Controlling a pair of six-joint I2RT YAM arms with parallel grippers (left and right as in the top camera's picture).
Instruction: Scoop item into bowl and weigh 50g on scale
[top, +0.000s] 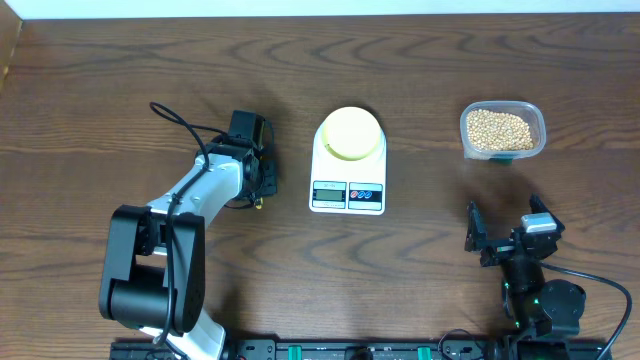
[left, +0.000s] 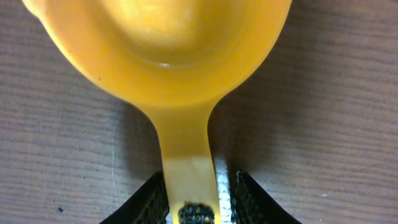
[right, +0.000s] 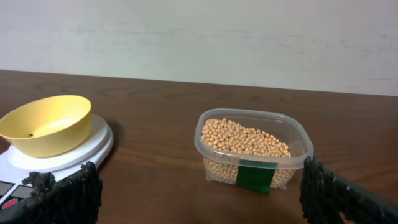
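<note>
The pale-yellow bowl (top: 350, 132) (right: 45, 123) sits on the white scale (top: 348, 190) (right: 62, 155) at the table's middle. The item (top: 498, 127) (right: 245, 140), tan round grains, fills a clear container (top: 530, 118) (right: 297, 144) at the far right. My left gripper (top: 262, 185) (left: 194, 199) is low over the table left of the scale. Its jaws are closing around the handle of a yellow scoop (left: 174, 50), which lies on the wood; the arm hides most of the scoop from overhead. My right gripper (top: 510, 235) (right: 199, 199) stands open, empty, in front of the container.
A green label (right: 256, 175) marks the container's near wall. A black cable (top: 185, 122) loops behind the left arm. Both arm bases stand at the table's near edge. Bare wood lies between the scale and the container.
</note>
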